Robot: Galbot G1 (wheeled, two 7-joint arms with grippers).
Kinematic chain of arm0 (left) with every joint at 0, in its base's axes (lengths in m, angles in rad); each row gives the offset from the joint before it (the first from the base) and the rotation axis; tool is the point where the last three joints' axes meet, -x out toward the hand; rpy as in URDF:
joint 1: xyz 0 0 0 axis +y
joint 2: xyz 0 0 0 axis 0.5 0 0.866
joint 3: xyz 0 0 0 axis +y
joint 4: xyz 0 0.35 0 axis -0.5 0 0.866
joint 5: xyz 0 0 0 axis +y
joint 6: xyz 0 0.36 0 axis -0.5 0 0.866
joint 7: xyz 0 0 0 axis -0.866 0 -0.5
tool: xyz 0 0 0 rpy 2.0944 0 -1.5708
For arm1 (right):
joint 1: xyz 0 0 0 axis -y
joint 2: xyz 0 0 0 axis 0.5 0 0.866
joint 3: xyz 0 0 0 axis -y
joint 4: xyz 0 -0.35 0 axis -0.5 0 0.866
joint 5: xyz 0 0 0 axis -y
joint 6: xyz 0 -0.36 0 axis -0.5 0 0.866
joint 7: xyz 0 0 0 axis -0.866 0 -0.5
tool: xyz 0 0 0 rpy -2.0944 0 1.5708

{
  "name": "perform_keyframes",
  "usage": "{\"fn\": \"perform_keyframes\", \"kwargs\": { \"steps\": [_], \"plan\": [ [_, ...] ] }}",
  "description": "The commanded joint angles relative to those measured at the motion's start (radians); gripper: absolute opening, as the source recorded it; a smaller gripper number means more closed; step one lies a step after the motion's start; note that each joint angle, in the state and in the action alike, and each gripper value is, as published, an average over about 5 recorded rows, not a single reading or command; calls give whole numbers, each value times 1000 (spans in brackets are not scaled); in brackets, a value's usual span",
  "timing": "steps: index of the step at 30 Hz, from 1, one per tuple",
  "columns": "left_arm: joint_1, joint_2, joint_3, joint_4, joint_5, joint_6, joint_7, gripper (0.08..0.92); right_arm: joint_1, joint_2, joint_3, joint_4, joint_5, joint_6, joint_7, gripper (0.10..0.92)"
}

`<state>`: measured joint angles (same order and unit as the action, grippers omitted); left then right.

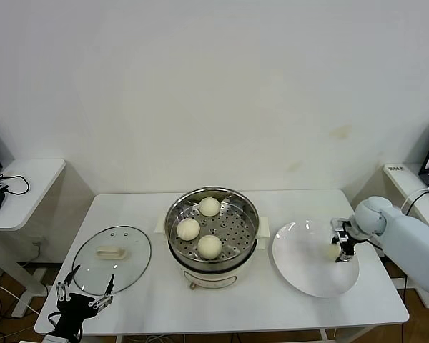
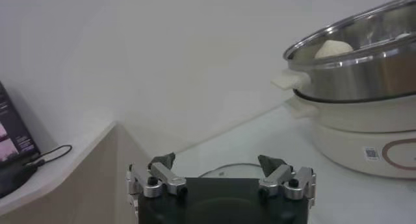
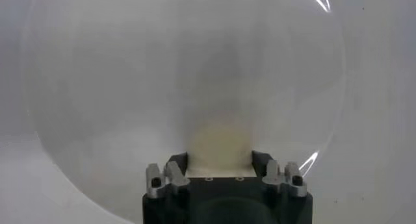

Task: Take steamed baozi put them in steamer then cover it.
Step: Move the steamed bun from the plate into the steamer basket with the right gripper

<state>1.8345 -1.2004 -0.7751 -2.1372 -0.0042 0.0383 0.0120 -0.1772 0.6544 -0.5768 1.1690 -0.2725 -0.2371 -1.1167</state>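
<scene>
Nearest the head camera, the left pincer (image 1: 85, 294) hangs at the front left edge of the bench (image 1: 150, 304), its fingers spread wide and holding nothing, just in front of the cover (image 1: 112, 258) that lies flat on the bench. At the far right, the right arm reaches in from the side, wrist bent down over the white plate (image 1: 300, 268). Its right pincer (image 1: 339, 243) has its fingers set on either side of one baozi (image 1: 334, 251) resting on that plate. Three more baozi (image 1: 189, 229) sit in the uncovered steamer (image 1: 247, 243) at mid-bench.
</scene>
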Motion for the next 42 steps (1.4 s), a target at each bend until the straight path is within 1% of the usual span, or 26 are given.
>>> {"fn": "perform_keyframes", "kwargs": {
  "steps": [1,5,8,11,16,23,29,37,42],
  "plan": [
    [-1,1,1,-3,-1,-1,0,823,265,-110,-187,145,151,-44,-21,597],
    [-2,3,3,4,-1,-1,0,823,437,-130,-291,224,229,-70,-18,602],
    [-7,5,7,6,-1,-1,0,823,599,-109,-405,280,300,-91,-8,602],
    [-16,5,9,8,-3,-1,0,823,749,-61,-507,325,381,-115,7,602],
    [-26,13,11,18,-5,-2,0,823,859,56,-574,371,499,-175,45,608],
    [-32,16,8,15,-9,-1,0,823,863,204,-620,416,646,-283,123,613],
    [-33,16,1,10,-14,0,1,823,813,299,-626,388,736,-350,179,619],
    [-33,12,-5,12,-18,-1,0,823,723,376,-637,337,767,-410,223,619],
    [-30,18,-12,7,-22,0,1,823,650,391,-641,307,716,-423,229,619]
  ]
}}
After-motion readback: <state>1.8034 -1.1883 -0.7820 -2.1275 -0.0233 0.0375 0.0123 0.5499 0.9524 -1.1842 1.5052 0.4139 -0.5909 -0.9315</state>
